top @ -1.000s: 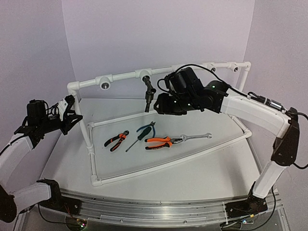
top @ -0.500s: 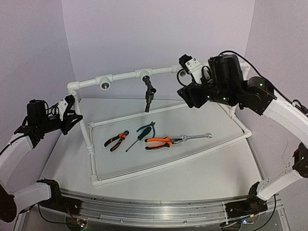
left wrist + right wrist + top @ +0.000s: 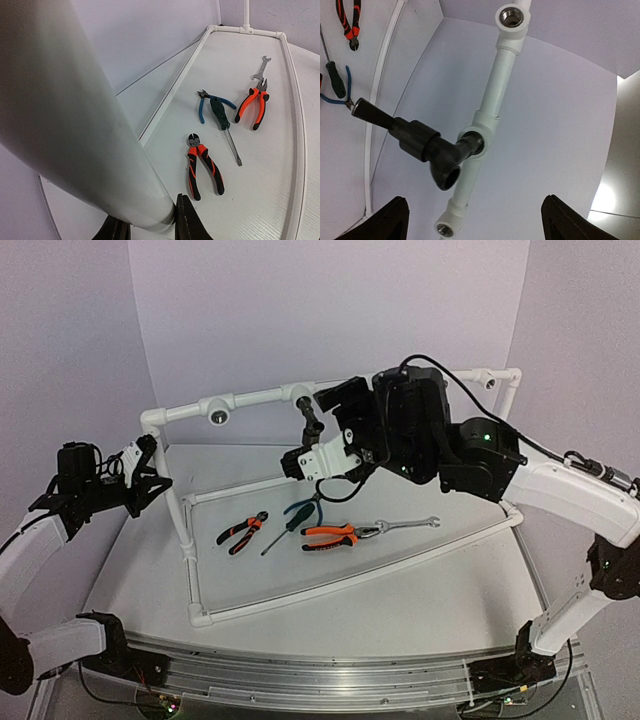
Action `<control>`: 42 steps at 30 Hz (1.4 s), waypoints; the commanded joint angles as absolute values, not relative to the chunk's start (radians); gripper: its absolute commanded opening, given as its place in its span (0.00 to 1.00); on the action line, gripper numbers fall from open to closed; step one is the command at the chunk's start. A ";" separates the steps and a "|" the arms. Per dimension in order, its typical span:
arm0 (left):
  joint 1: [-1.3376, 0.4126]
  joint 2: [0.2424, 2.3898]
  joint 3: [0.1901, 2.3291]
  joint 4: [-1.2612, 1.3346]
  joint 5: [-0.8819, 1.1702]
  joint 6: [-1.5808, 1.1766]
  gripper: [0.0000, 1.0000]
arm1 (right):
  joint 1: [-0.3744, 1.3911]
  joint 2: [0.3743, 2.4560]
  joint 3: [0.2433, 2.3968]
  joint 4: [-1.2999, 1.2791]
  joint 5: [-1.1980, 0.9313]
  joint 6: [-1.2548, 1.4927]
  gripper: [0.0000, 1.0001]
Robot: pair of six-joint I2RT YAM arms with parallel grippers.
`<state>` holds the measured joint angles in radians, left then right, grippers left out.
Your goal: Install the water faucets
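A black faucet hangs from a socket in the white pipe frame's top rail, its stem seated in the fitting and its body pointing down. In the right wrist view the faucet sits just ahead of my right gripper, whose jaws stand wide open on either side with nothing between them. From above, that right gripper is close to the faucet's right side, not touching it. My left gripper is shut on the frame's left upright pipe, which fills the left wrist view.
On the table inside the frame lie small orange cutters, a green screwdriver, blue pliers, orange pliers and a wrench. Empty sockets sit along the rail. Purple walls close in behind.
My right arm swung away to the right, then came back to the faucet turned a different way, and its jaws opened wide. The left arm has not moved.
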<state>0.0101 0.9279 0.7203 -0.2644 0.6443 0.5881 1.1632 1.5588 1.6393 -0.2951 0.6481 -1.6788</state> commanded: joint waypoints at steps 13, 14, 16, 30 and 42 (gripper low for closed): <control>-0.038 1.023 0.644 -0.551 0.695 0.780 0.00 | 1.206 1.759 1.962 -0.755 0.692 -1.969 0.87; -0.038 1.024 0.643 -0.549 0.697 0.780 0.00 | 1.206 1.766 1.962 -0.762 0.689 -1.972 0.87; -0.038 1.026 0.641 -0.545 0.702 0.779 0.00 | 1.204 1.783 1.972 -0.762 0.686 -1.984 0.86; -0.038 1.025 0.642 -0.538 0.715 0.780 0.00 | 1.151 1.870 2.055 -0.758 0.663 -2.024 0.64; -0.038 1.021 0.631 -0.537 0.711 0.783 0.00 | 1.148 1.893 2.036 -0.757 0.632 -2.017 0.53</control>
